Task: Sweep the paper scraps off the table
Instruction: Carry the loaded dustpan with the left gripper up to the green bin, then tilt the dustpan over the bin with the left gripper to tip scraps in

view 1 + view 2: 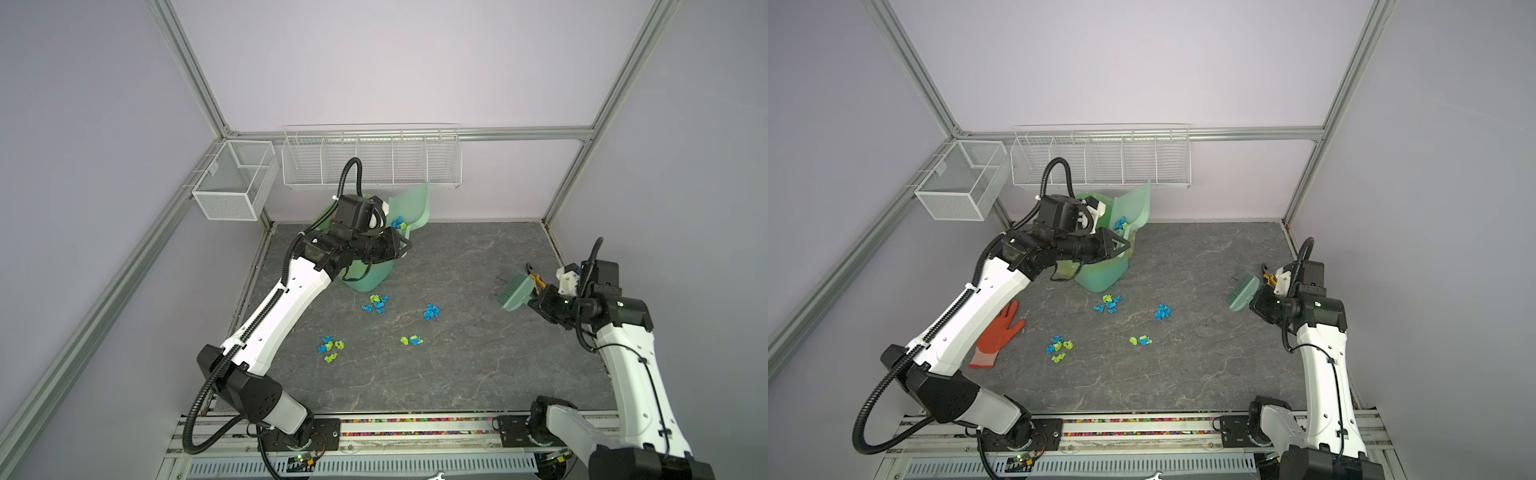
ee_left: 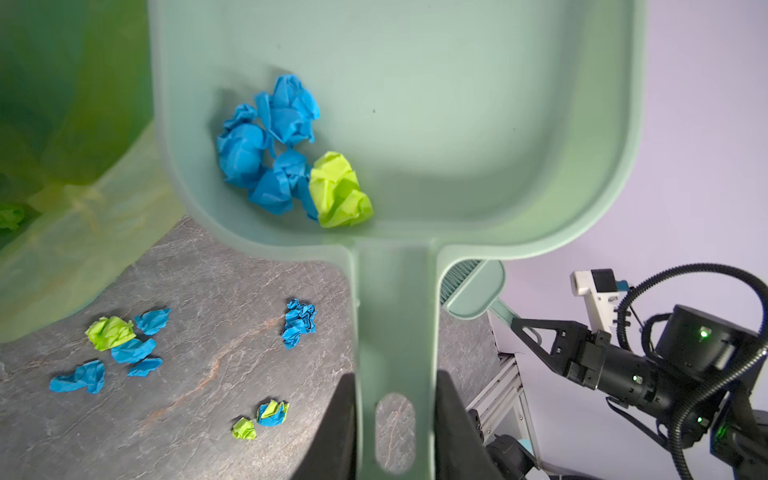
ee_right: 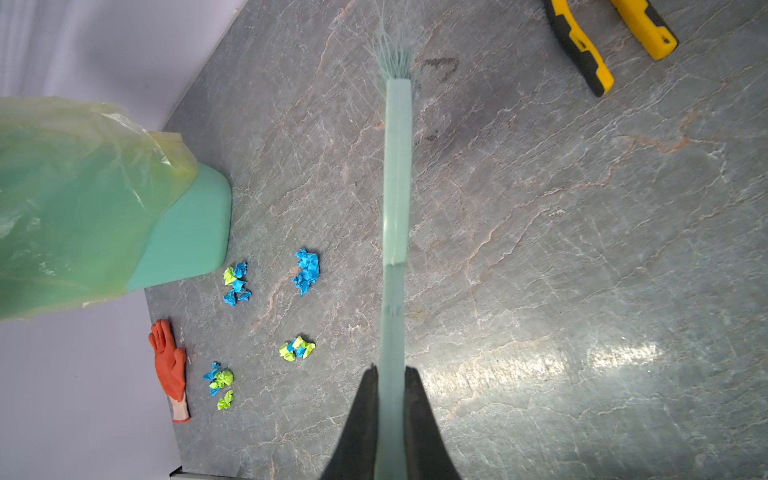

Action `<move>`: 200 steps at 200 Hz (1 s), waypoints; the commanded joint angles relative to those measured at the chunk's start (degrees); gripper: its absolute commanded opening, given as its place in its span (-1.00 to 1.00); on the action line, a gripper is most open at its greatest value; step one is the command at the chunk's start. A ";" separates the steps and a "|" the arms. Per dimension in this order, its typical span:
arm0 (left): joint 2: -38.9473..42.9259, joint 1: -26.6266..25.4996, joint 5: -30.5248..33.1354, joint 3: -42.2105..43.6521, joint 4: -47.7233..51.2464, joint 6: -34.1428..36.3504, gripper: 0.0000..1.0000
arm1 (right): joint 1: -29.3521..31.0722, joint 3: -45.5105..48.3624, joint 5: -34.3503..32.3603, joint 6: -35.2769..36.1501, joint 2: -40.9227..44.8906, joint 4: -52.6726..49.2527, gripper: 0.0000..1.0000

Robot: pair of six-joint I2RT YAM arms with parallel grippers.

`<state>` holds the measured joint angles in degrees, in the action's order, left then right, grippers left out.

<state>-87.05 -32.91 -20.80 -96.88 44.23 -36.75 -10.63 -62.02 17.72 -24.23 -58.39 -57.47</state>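
Four clusters of scraps (image 1: 377,303) lay on the table (image 1: 457,374), more in the dustpan (image 2: 457,124) clamped by the left gripper (image 2: 395,380); right gripper (image 3: 392,374) squeezed the brush (image 3: 398,166)

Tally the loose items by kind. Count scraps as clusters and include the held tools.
paper scrap clusters on the table: 4
paper scrap cluster in the dustpan: 1
dustpan: 1
brush: 1
lined bin: 1
orange-red glove: 1
pliers: 1
Total: 10
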 commanded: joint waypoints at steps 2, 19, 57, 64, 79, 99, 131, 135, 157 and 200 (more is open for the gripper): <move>2.22 2.32 -3.85 1.75 -6.18 -3.59 -1.00 | -0.16 0.76 1.38 -0.72 1.00 1.48 -0.86; 2.62 3.74 -4.59 2.30 -6.15 -3.82 -1.00 | -0.15 0.76 1.44 -0.89 1.07 1.55 -0.85; 3.70 6.30 -7.70 5.32 -9.19 -6.26 -1.00 | 0.00 0.85 1.77 -1.59 0.92 2.19 -0.86; 3.81 6.83 -8.31 6.09 -9.90 -7.08 -1.00 | 0.05 0.76 1.93 -1.79 0.84 2.19 -0.86; 4.21 8.04 -9.70 7.93 -11.90 -8.53 -1.00 | 0.23 0.50 2.10 -1.96 0.62 2.19 -0.86; 4.69 9.74 -12.35 10.38 -14.91 -11.09 -1.00 | 0.32 0.41 2.11 -2.23 0.56 2.19 -0.85; 5.32 13.04 -18.39 16.79 -24.83 -17.97 -1.00 | 0.70 0.58 2.08 -2.14 0.05 4.03 -0.86; 5.33 13.38 -18.84 17.48 -25.57 -18.53 -1.00 | 0.77 0.63 2.07 -2.13 -0.01 4.01 -0.86; 5.83 15.25 -19.48 19.94 -26.82 -19.38 -1.00 | 0.94 0.76 1.84 -1.97 0.20 3.81 -0.86; 6.61 18.08 -23.52 24.26 -34.75 -24.74 -1.00 | 1.05 0.76 1.27 -1.83 0.56 3.55 -0.86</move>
<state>-82.78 -16.16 -39.83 -74.78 18.46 -56.38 -9.91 -62.02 18.92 -25.74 -58.30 -55.18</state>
